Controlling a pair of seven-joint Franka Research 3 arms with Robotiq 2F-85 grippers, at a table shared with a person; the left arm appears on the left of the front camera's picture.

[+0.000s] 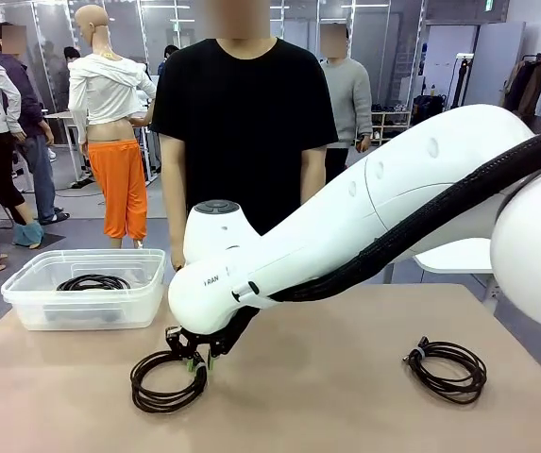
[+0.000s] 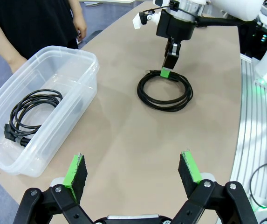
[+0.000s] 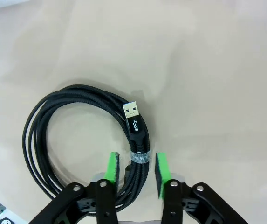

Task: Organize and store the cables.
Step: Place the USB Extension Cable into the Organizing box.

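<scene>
My right gripper [image 3: 137, 157] stood parted, pads [image 3: 112, 167] astride the tied neck of the nearest coil [image 3: 134, 130], which lay flat on the table [image 3: 226, 70]. My left gripper [image 2: 132, 163] hung open above bare surface. Farther off, one cable [image 2: 30, 109] lay in the bin [image 2: 84, 53]; another coil [image 1: 448, 368] sat toward the right edge.

The scene is lit brightly and evenly from overhead. Only faint, soft shadows are cast on the table [image 3: 217, 70]. Sharp focus is kept throughout.
</scene>
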